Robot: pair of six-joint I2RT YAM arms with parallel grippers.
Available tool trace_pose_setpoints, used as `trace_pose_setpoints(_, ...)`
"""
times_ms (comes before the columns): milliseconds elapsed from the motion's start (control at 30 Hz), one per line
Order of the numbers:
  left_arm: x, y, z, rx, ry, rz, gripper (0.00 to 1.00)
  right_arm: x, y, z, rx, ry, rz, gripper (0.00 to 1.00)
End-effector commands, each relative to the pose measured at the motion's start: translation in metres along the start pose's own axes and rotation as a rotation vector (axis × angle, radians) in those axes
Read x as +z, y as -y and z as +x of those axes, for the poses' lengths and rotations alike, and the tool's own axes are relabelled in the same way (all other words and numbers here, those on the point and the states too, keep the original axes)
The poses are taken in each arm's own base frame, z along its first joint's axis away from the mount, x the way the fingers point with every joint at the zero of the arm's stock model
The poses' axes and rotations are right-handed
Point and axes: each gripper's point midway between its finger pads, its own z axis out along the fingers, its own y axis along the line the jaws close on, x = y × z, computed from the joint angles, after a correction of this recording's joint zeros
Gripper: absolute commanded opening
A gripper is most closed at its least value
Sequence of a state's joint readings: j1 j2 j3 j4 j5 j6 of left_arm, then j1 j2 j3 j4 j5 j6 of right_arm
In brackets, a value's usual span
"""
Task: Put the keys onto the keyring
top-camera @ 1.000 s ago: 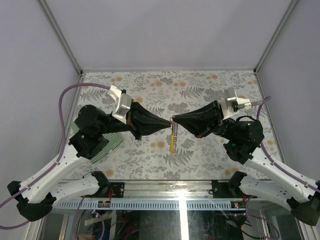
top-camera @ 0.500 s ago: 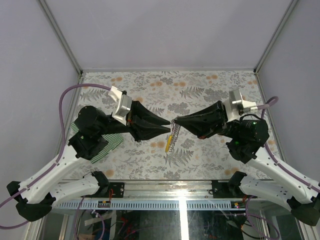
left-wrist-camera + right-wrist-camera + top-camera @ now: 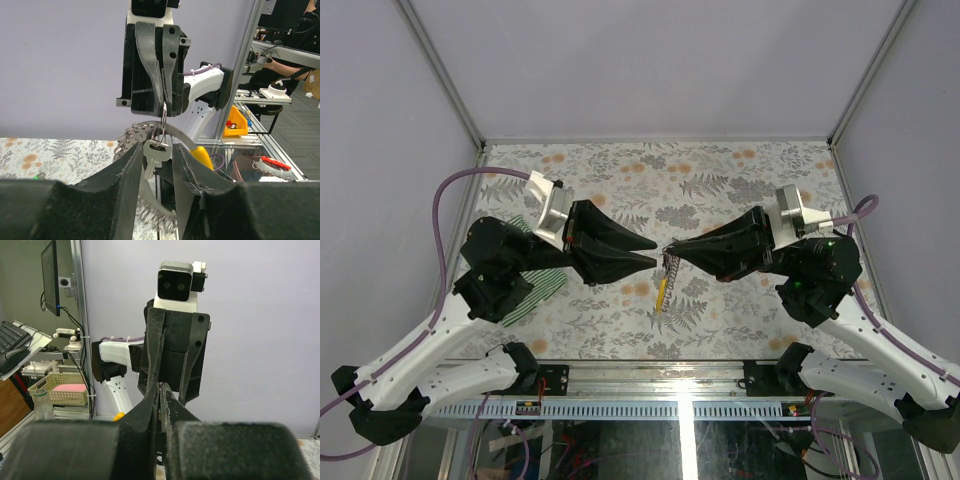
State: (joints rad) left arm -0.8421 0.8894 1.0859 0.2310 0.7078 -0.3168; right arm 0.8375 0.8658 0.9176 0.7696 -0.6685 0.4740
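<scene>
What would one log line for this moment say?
left gripper: open, holding nothing | right gripper: shut on keyring, above table | key: hanging on keyring

Table (image 3: 720, 170): white ground, grey fern-leaf print, scattered orange blossoms.
Cloth (image 3: 545, 285), table's left edge: green-and-white stripes.
Keyring (image 3: 667, 268): silvery chain, yellow tag (image 3: 662, 293).
Key (image 3: 151, 159): silvery.
Left gripper (image 3: 653, 252), right gripper (image 3: 670, 249): black.
Cables (image 3: 445, 200): purple.

White arms (image 3: 430, 355), black claws (image 3: 653, 252), cables (image 3: 441, 215) seemingly purple
</scene>
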Motion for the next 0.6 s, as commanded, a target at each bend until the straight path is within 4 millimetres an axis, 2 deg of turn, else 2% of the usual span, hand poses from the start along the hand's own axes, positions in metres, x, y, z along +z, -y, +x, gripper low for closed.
trace_pose_setpoints(0,0.0023,0.0126,-0.016,0.018,0.064,0.062,0.32,0.005,-0.0101,-0.0293,-0.089,0.052,-0.039,0.0)
trace_pose_setpoints(133,0.0034,0.0166,-0.0159,0.007,0.073,0.089,0.33,0.005,-0.0096,-0.0283,-0.093,0.048,-0.038,0.0)
trace_pose_setpoints(567,0.0113,0.0092,-0.0101,-0.009,0.071,0.082,0.33,0.0057,-0.0084,-0.0236,-0.083,0.036,-0.042,0.0)
